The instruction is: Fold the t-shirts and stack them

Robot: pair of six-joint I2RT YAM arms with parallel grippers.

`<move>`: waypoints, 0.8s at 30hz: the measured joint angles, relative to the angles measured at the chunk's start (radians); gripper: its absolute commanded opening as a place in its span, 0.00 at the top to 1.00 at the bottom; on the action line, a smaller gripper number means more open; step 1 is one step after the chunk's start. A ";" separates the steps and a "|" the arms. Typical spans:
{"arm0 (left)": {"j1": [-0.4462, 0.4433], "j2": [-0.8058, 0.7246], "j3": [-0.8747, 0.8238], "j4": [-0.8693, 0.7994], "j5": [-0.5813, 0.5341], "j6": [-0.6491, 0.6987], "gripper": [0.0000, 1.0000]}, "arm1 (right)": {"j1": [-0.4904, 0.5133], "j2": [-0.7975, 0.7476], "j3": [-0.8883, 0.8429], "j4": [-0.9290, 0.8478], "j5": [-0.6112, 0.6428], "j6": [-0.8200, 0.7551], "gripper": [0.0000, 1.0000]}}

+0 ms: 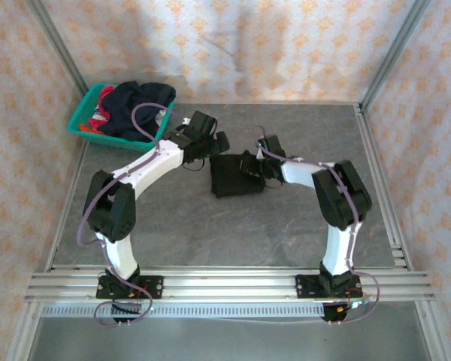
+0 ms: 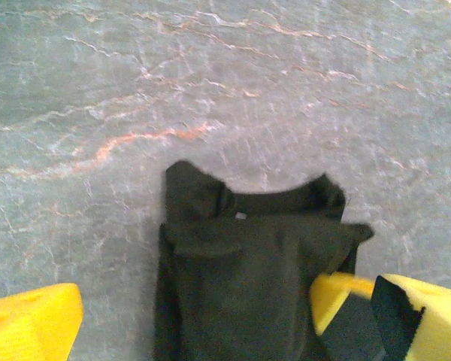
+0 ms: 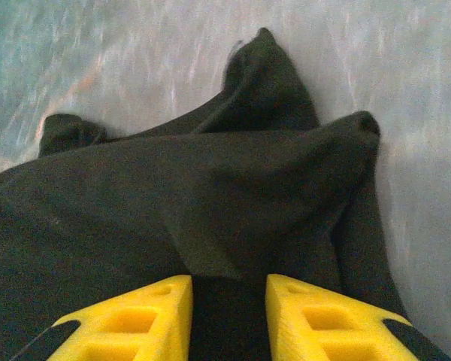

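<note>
**Right gripper**, bottom centre of the right wrist view: its two yellow fingers stand on either side of a raised ridge of dark cloth that runs down into the gap between them. The jaws are narrowed around this ridge, but whether they pinch it firmly cannot be told.

**Left gripper**, bottom edge of the left wrist view: its yellow fingers are spread wide at the lower left and lower right corners and hold nothing. It hovers over the same garment.

**Black short-sleeved cloth t-shirt**, centre of the top view: it lies on the grey marbled table as a compact, roughly rectangular bundle between the two grippers. In the left wrist view its collar end points to the upper part of the frame and carries a small white tag. The edges there look uneven, with loose corners.

**Teal plastic basket**, upper left of the top view: it holds a heap of garments, among them a dark navy cloth shirt and a red-pink cloth piece, all unfolded.

**Progress (judged):** the task is early. The first shirt is mostly folded but is apparently being adjusted. The basket's shirts are untouched, and no stack exists yet.
</note>
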 measured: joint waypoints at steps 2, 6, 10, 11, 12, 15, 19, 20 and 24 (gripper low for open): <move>-0.017 -0.019 -0.016 0.001 0.000 -0.001 0.02 | 0.023 -0.083 -0.076 0.000 0.021 0.041 0.60; -0.036 -0.031 -0.051 0.010 0.000 -0.003 0.06 | 0.017 -0.209 -0.120 -0.001 0.093 0.071 0.44; -0.012 -0.024 -0.076 0.024 0.013 -0.002 0.14 | -0.018 -0.229 -0.073 -0.011 0.129 0.055 0.36; -0.002 -0.018 -0.076 0.033 0.025 -0.003 0.15 | -0.024 -0.215 -0.053 -0.022 0.128 0.051 0.37; 0.008 -0.006 -0.075 0.047 0.036 -0.004 0.17 | -0.032 -0.191 -0.024 -0.036 0.127 0.042 0.38; 0.029 0.056 -0.057 0.064 0.056 -0.011 0.23 | -0.039 -0.111 0.045 -0.058 0.116 0.024 0.43; 0.031 0.159 -0.041 0.084 0.082 -0.023 0.40 | -0.034 -0.035 0.070 -0.083 0.083 0.017 0.47; 0.031 0.177 -0.042 0.084 0.087 -0.028 0.45 | -0.032 -0.026 0.070 -0.093 0.077 0.017 0.47; 0.031 0.218 -0.042 0.098 0.120 -0.046 0.64 | -0.027 -0.008 0.070 -0.118 0.068 0.012 0.55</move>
